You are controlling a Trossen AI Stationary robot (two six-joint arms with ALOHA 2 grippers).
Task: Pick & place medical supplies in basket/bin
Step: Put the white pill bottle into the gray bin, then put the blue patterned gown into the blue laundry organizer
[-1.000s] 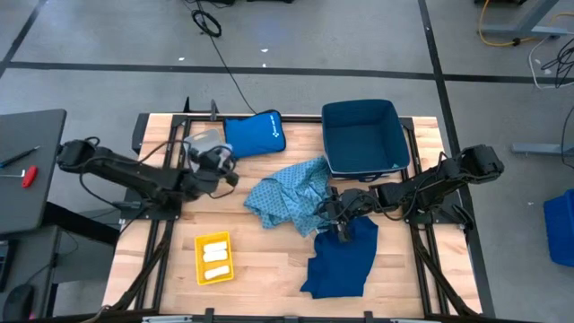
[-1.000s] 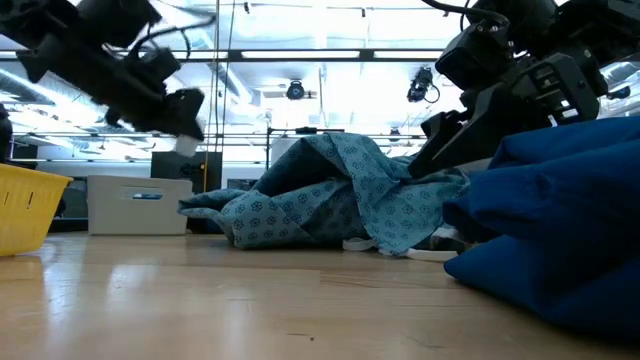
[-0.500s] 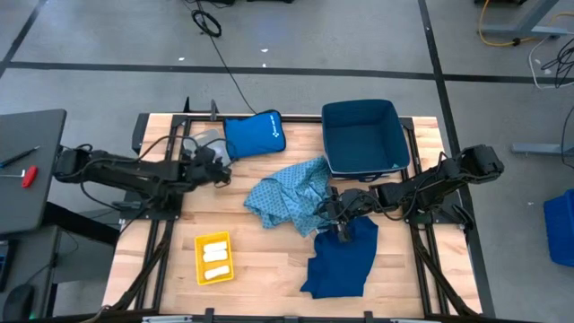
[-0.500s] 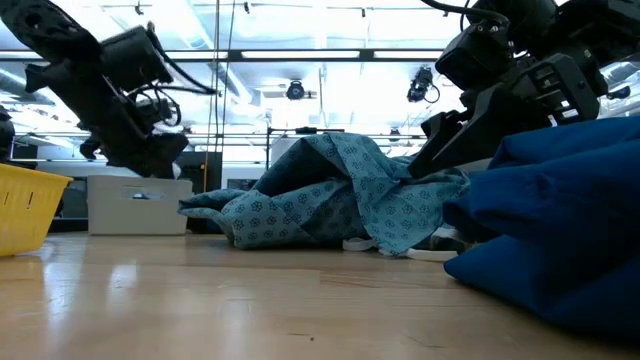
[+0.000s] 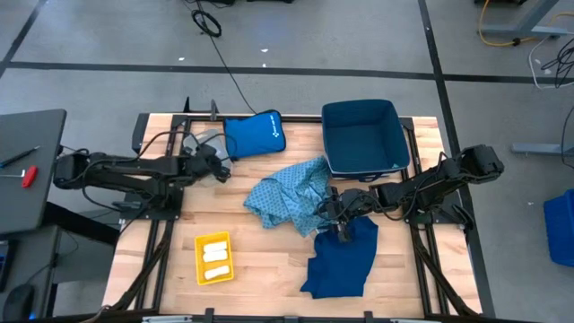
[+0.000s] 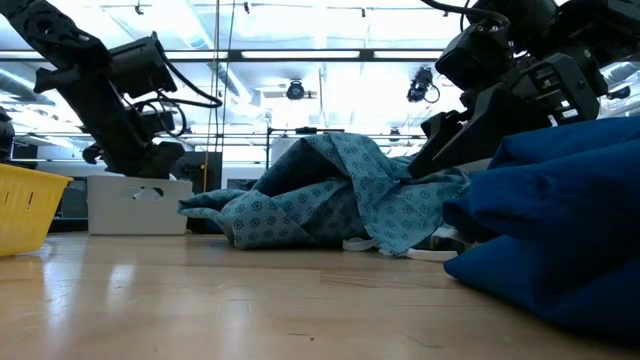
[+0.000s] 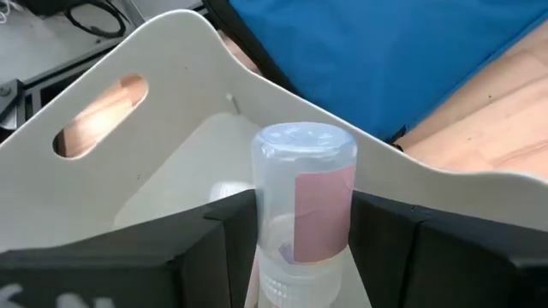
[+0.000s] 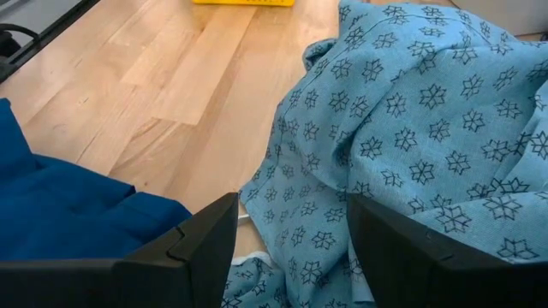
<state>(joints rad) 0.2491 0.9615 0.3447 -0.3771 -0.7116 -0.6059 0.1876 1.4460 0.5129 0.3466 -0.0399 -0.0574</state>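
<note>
One small clear vial (image 7: 301,201) sits pinched between the fingers of the left claw (image 5: 213,166), its pink label facing the wrist camera. A second ago this claw hung higher and nearer the middle of the table (image 5: 269,269); it has since drawn back and come down over the white bin (image 5: 204,142) at the far left corner, just beside the blue pouch (image 5: 254,133). In the left wrist view the vial is held upright just above the bin's curved wall (image 7: 197,51), with the handle slot (image 7: 98,115) to one side. My judgement is that the carry is over and only the release is left for this item.

The right claw (image 5: 342,228) has not shifted over the same second. Its fingers are spread wide and hold nothing, low over the spot where the light-blue patterned garment (image 5: 289,197) meets the navy garment (image 5: 342,260). Both cloths lie on the table and have not moved, the light-blue one reaching right up to the navy basket (image 5: 362,135) at the far edge. The yellow tray (image 5: 213,257) near the front holds white rolls (image 5: 214,253).

From above, the left claw's fingers and the vial are too small to make out. The bin's floor is mostly hidden behind the vial; a pale rounded shape there may be another supply, but I cannot tell. In the low view the heaped cloths block the right claw's fingertips and the basket.
</note>
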